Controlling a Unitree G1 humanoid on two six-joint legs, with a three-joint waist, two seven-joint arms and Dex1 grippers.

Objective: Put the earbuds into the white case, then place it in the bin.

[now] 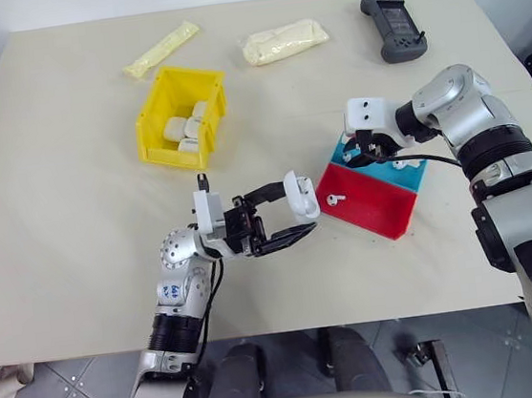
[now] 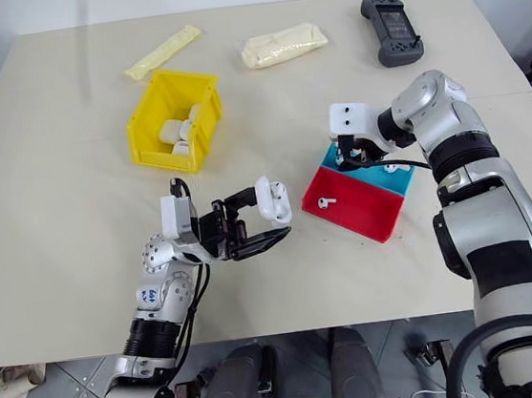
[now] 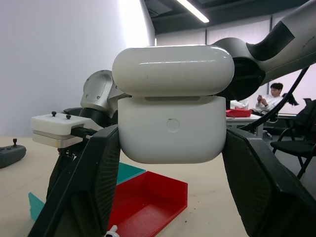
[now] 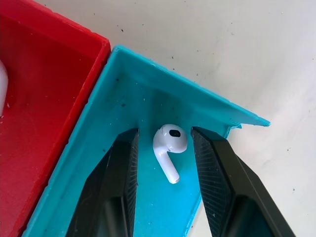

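Now, step one in hand: fetching an earbud for the case. Left gripper [image 1: 283, 218] is clamped on the white case [image 1: 300, 195], held up off the table near centre, lid seemingly ajar at the seam in the left wrist view, though how far it is open I cannot tell. Right gripper [image 4: 165, 197] is down in the teal half of the tray [image 1: 408, 181], fingers apart, straddling one earbud [image 4: 169, 143]; the pads [image 4: 123, 173] stand just beside it on either side, not yet touching as far as the wrist view shows. That bud lies tucked close to the corner of the teal wall, stem pointing back toward the gripper. A second earbud [image 1: 335, 196] lies in the red half of the tray, at about 3 o'clock from the case. The yellow bin [image 1: 153, 116] sits at 11 o'clock from the case, well apart, with several white blocks already inside. Two pale packets [image 1: 284, 41] and a dark controller [image 1: 393, 23] lie along the far edge, not involved. Judgement: next move is to close on the bud squarely across its head; it is small and glossy, so an off-centre pinch could squirt it against the wall. Then lift and carry it to the case.
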